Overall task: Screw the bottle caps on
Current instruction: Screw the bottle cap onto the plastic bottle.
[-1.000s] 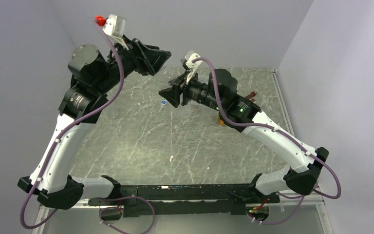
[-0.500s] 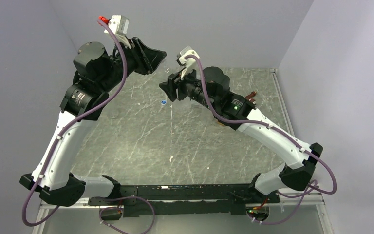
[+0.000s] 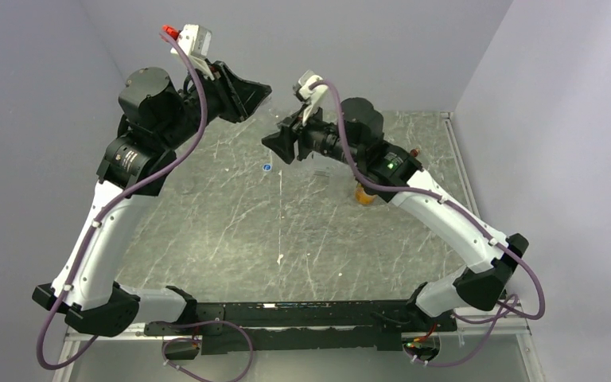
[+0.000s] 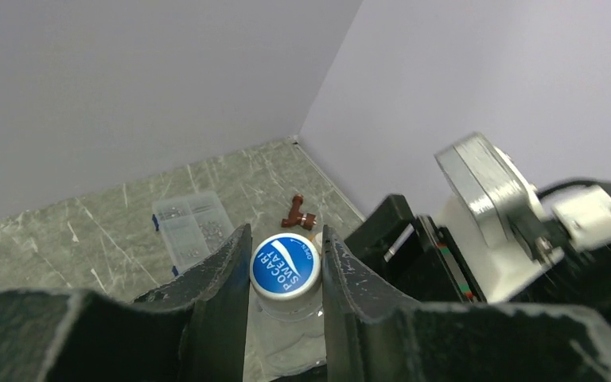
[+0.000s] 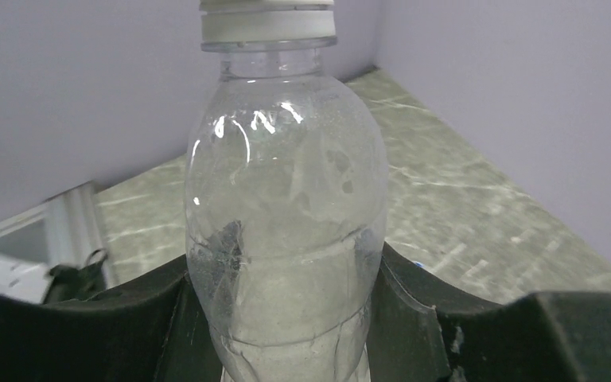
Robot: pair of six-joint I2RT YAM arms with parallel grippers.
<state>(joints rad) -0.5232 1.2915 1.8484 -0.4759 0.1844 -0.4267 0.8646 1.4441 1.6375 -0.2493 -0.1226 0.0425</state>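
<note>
Hovering close together over the far table (image 3: 231,239), top view: left gripper (image 3: 256,94), right gripper (image 3: 277,145); 1 loose cap (image 3: 266,168) lies below. Left wrist: fingers pinched on the bottle cap (image 4: 286,265), which sits atop the clear bottle (image 4: 286,334). Right wrist: jaws clamped round the clear bottle (image 5: 286,175) at its body.
</note>
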